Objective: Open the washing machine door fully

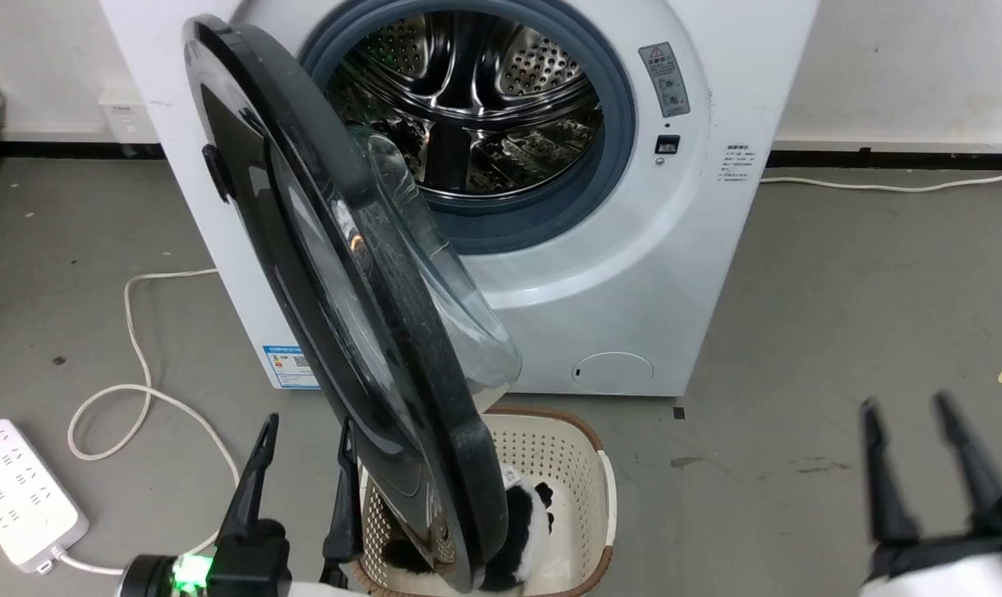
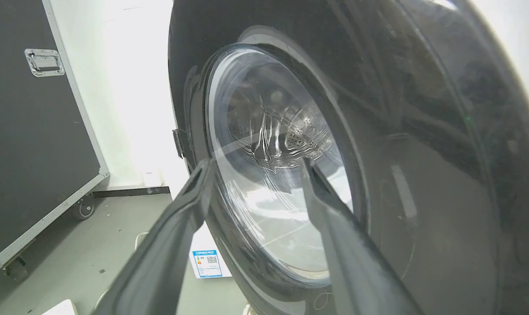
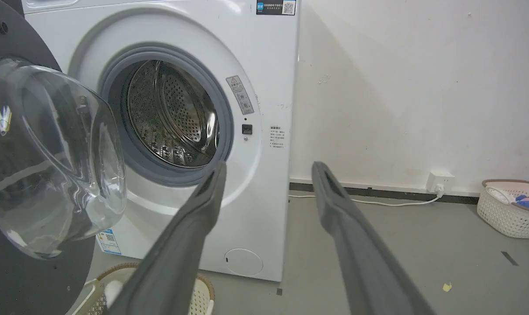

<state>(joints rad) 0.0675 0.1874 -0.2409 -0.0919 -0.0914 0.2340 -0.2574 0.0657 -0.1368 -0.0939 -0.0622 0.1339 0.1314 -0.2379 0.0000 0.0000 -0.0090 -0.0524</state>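
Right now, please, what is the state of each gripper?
Left gripper: open, holding nothing, beside the door.
Right gripper: open, holding nothing.

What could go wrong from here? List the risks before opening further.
1. The open left gripper stands at the outer face of the large round glossy black washing machine door, on the side it must swing toward; the door could jam against its fingers.
2. The cream perforated plastic basket sits under the door's lower edge; clearance is unclear, so it may snag.
3. A white power strip and white cable lie left, risking a wheel snag.
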